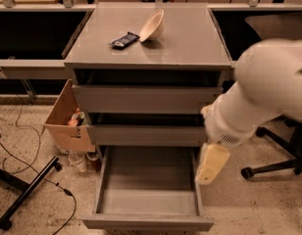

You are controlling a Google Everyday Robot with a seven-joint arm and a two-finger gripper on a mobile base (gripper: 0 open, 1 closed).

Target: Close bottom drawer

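Cabinet top [190,38]: pale bowl [153,26] tipped on its side, dark flat packet [125,40] just beside it on the left, maybe a snack wrapper. Top drawer [146,99] and middle drawer [146,135] both sit slightly out. Left of the cabinet on the floor is an open cardboard box [67,131] with clutter inside, and cups [80,161] next to it. Further left are a black stand leg [23,197] and a cable [67,195]. Office chair base [273,168] on the right. Gripper [212,163] hangs low at the cabinet's right front.

Pincer [209,169] blocking bottom drawer [146,196] right side
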